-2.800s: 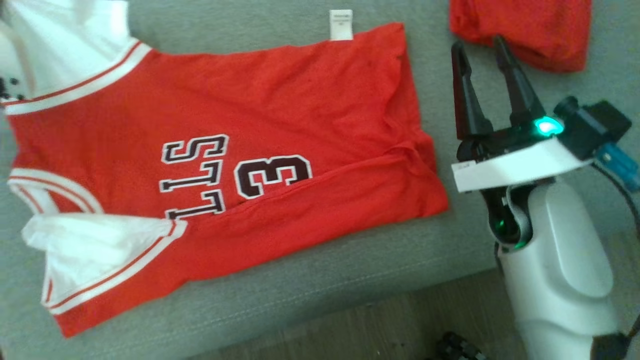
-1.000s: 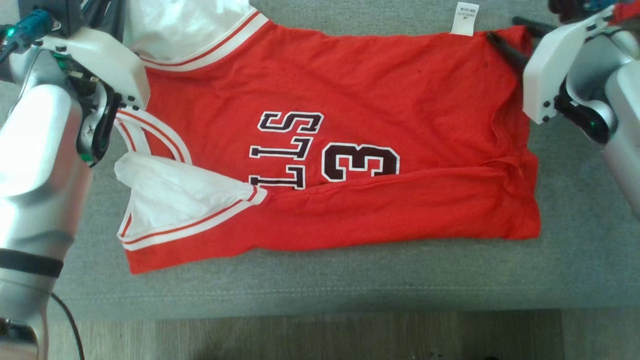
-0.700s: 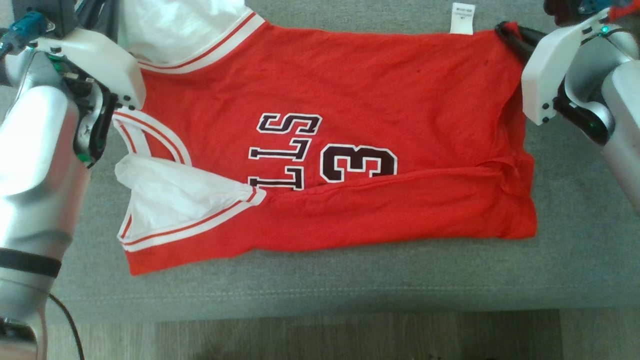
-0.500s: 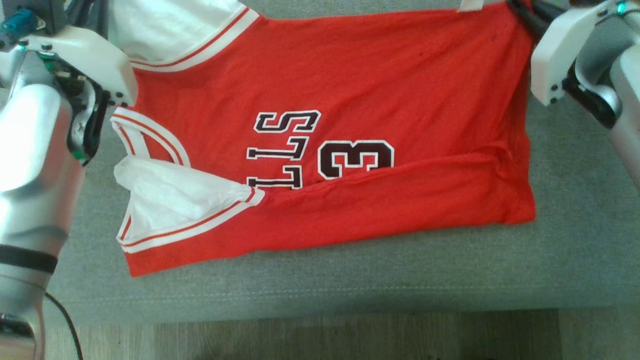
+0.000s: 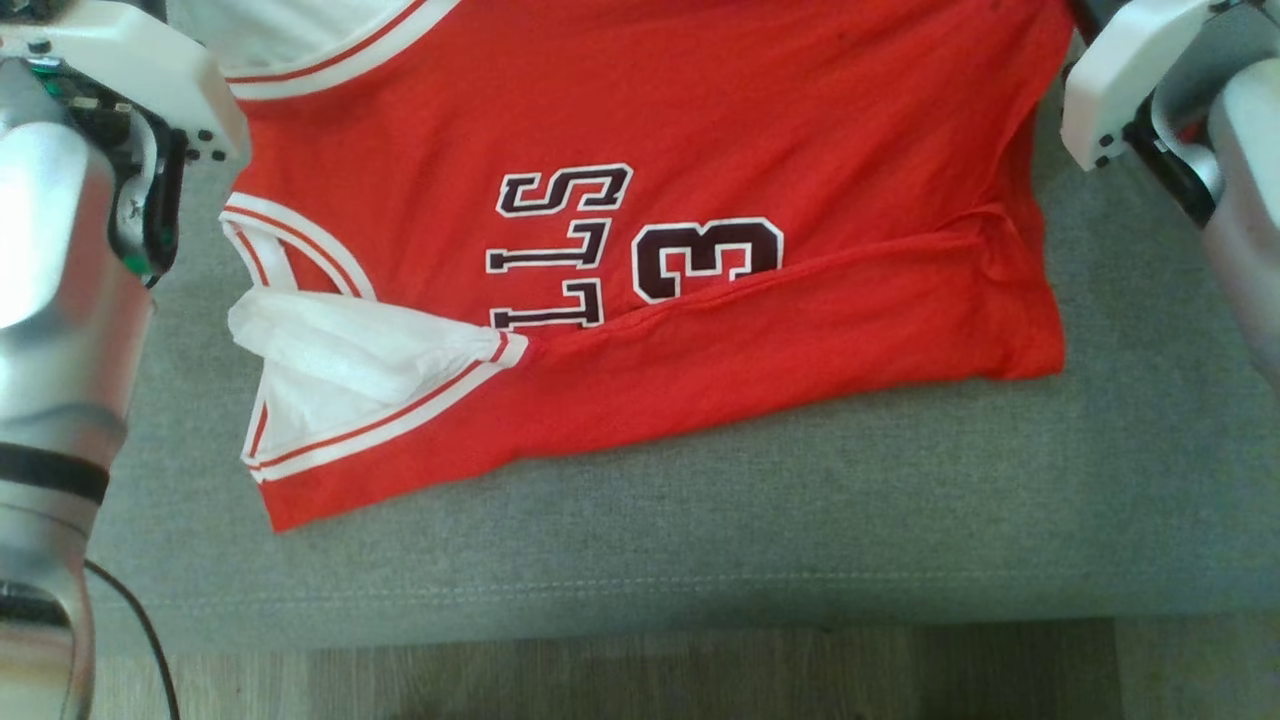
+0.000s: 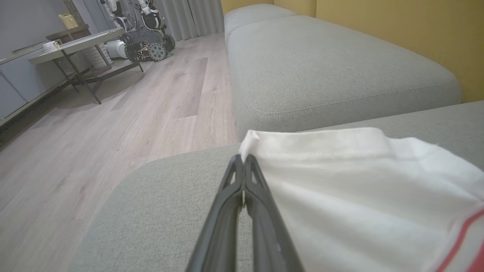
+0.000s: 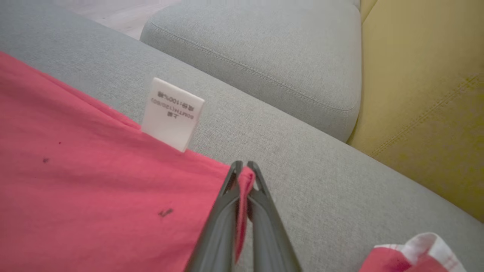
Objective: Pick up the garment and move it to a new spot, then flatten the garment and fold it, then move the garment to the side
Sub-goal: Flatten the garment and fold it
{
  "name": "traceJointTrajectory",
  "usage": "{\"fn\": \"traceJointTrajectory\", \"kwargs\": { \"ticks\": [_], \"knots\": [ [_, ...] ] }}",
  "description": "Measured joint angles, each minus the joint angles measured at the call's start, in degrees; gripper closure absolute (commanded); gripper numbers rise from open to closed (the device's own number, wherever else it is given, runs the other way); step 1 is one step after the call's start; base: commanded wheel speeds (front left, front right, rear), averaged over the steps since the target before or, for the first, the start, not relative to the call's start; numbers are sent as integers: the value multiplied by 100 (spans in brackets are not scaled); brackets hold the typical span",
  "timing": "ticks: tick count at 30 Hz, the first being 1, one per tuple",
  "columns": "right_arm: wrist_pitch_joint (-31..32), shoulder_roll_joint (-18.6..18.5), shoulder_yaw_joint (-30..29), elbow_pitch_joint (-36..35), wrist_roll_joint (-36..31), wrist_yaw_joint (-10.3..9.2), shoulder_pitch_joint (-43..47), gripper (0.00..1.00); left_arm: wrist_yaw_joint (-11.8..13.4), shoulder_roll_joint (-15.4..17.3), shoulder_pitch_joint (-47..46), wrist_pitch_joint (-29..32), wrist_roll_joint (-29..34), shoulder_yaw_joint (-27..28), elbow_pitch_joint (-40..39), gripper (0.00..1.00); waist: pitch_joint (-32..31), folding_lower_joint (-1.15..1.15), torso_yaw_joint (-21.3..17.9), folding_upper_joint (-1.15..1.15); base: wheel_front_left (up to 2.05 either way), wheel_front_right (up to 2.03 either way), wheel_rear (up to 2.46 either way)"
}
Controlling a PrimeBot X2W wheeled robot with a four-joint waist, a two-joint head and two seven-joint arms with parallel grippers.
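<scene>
Garment (image 5: 700,110) pinched at both far corners now! Right gripper (image 7: 244,168), fingers apart a second ago, has snapped together on the red hem corner beside the white label (image 7: 172,113); left gripper (image 6: 244,160) stays clamped on the white shoulder cloth. Far edge has risen past the head view's top since then, while the near half lies on the grey sofa cushion (image 5: 700,560).
</scene>
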Motion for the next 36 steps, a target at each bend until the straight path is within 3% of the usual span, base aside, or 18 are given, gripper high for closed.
{"fn": "traceJointTrajectory", "kwargs": {
  "ticks": [13,26,36],
  "knots": [
    [-910,233,-257,338,-214,0,231,100,-213,-3,124,-193,0,-24,132,100,-194,0,-14,0,0,0,0],
    [-1151,81,-430,-279,-580,0,1290,100,-312,615,1489,-197,54,-267,-965,100,-709,0,43,0,0,0,0],
    [-937,-224,-264,-704,-592,0,2074,100,-196,1293,2535,379,572,-943,-2119,100,-985,0,113,0,0,0,0]
  ]
}}
